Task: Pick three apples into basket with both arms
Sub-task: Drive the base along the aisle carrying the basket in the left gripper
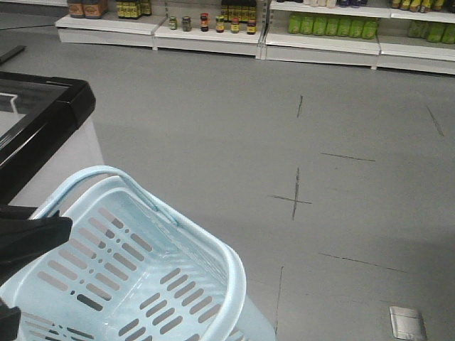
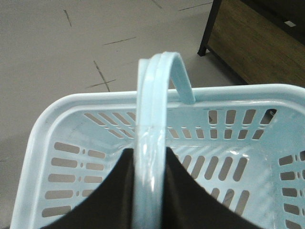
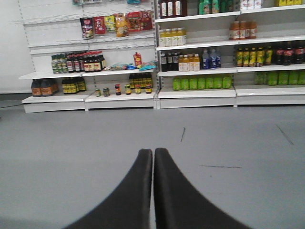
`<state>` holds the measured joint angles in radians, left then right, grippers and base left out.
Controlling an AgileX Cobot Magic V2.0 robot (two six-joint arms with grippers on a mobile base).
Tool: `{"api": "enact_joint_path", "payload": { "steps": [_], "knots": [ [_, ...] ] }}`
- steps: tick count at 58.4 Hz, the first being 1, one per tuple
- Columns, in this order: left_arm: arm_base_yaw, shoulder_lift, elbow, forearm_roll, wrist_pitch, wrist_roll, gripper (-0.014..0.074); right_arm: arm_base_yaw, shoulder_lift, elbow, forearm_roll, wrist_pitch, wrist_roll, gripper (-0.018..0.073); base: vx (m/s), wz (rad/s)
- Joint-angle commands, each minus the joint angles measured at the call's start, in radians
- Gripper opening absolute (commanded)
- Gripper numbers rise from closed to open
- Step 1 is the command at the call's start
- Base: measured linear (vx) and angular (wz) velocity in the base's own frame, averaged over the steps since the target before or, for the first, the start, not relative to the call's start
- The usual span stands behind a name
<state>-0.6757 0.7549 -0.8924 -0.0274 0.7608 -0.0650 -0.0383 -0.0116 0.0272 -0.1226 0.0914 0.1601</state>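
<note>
The pale blue basket (image 1: 234,277) hangs tilted at the lower left of the front view. Its slotted inside shows nothing in it. In the left wrist view both loop handles (image 2: 153,90) are pressed together and run between the dark fingers of my left gripper (image 2: 150,151), which is shut on them above the basket's rim (image 2: 95,98). A black part of the left arm (image 1: 32,238) shows at the basket's left side. My right gripper (image 3: 153,151) is shut with nothing in it, pointing at the shop shelves. The apples are out of view.
A chest freezer with a black frame (image 1: 43,106) stands at the left. Shelves of bottles and jars (image 1: 320,28) line the far wall beyond grey floor. A wooden cabinet on black legs (image 2: 257,43) is beyond the basket. A metal floor plate (image 1: 407,323) lies lower right.
</note>
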Motion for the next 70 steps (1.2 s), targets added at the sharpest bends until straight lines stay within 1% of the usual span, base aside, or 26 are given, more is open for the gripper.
{"api": "enact_joint_path", "payload": {
  "steps": [1,27,70],
  "knots": [
    [-0.005,-0.004,-0.030,-0.011,-0.091,-0.014,-0.0006,-0.003,-0.012,0.013,-0.008,-0.074,-0.008,-0.0005,0.19,-0.35],
    [-0.005,-0.004,-0.030,-0.011,-0.091,-0.014,-0.0006,-0.003,-0.012,0.013,-0.008,-0.074,-0.008,-0.0005,0.20,-0.28],
    [-0.005,-0.004,-0.030,-0.011,-0.091,-0.014,-0.0006,-0.003,-0.012,0.013,-0.008,-0.074,-0.008,-0.0005,0.24,-0.13]
  ]
}}
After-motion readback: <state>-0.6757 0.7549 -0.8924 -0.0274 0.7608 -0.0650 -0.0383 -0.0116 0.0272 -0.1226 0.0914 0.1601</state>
